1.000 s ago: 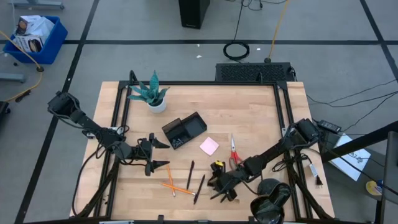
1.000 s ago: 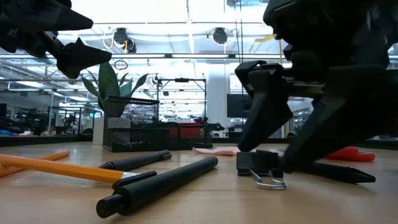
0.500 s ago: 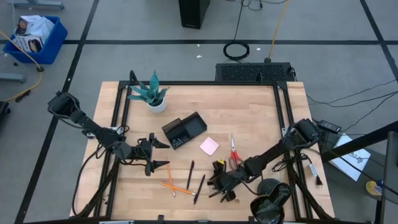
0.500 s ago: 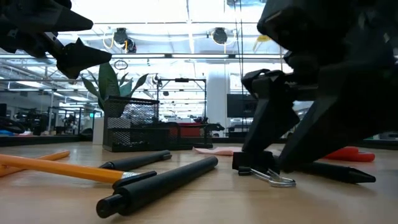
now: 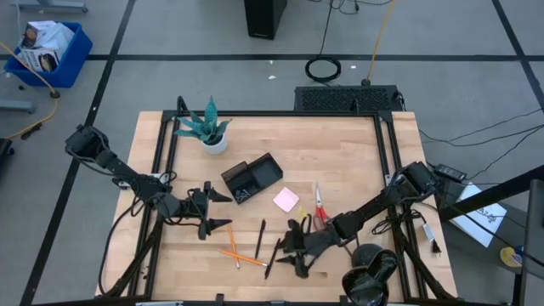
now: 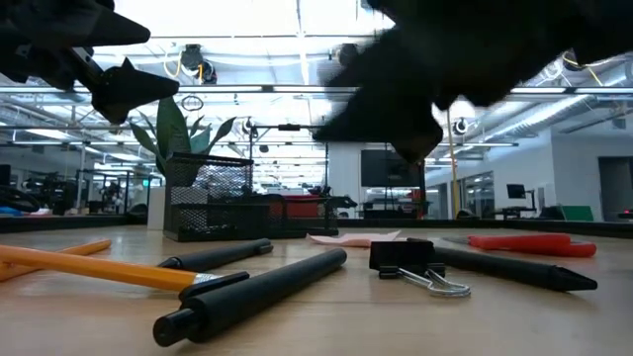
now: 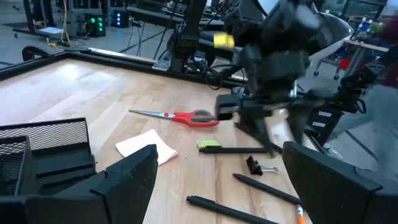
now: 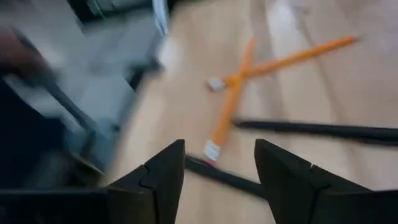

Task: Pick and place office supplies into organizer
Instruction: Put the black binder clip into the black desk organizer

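Right hand (image 5: 296,252) hangs above the worktop (image 5: 340,161), raised clear of it in the low view. Its fingers (image 8: 163,180) stand apart with nothing between them. Under and ahead of this hand: two crossed orange pencils (image 8: 249,81) and black pens (image 8: 323,130). Behind it on the wood lies a small black binder clip (image 6: 406,259), not held. Red-handled scissors (image 5: 320,205) lie beyond the clip, toward the right arm's base side; a yellow-green bit (image 7: 209,144) sits near them.

Left hand (image 5: 217,212) hovers over the near-left part of the worktop, fingers (image 7: 124,180) spread wide, empty. Just ahead of it stands the black mesh organizer (image 5: 252,178); contents of its compartments cannot be made out. The pink sticky-note pad (image 5: 286,200) lies flat between organizer and scissors, outside the tray. Potted plant (image 5: 208,127) stands beyond the organizer.
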Motion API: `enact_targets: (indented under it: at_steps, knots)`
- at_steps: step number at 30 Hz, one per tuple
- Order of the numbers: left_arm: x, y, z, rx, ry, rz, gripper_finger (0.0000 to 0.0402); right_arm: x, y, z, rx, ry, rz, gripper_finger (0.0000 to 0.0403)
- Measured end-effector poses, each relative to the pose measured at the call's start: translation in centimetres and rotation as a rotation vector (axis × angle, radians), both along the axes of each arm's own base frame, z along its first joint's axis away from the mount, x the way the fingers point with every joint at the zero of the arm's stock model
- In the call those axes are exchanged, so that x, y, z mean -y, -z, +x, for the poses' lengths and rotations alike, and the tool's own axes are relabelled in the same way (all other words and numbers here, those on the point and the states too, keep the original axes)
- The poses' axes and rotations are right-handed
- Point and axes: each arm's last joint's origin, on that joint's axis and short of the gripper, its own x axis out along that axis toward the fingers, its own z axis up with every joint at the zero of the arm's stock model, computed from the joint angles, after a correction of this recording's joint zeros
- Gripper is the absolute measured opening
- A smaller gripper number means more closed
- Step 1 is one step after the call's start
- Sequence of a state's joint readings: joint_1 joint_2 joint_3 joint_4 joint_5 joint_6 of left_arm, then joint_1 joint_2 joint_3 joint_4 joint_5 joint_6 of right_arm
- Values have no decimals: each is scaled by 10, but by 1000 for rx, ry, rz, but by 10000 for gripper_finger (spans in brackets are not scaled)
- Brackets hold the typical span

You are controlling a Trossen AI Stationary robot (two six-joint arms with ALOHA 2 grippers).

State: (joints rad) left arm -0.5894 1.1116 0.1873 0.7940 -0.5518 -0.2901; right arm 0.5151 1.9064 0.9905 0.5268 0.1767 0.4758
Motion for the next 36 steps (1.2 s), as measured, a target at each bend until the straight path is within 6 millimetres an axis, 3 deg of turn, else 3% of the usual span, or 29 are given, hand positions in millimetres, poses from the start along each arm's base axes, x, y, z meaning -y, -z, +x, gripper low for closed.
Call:
enact_targets:
  at_steps: [7,18,25,29,36]
  knots:
    - [0,2,0,-18,-1,-7,349,3,-8,6,-2,25,243,184]
    - [0,6,-1,-53,-7,-29,349,34,-11,17,-208,173,558,180]
    - [-3,6,0,-57,-18,10,349,34,-46,24,-410,269,440,171]
    - [-3,10,-1,-94,-20,-40,349,37,-64,24,-511,434,368,169]
    - [-3,15,-2,-140,1,-9,349,35,-60,15,-646,702,498,169]
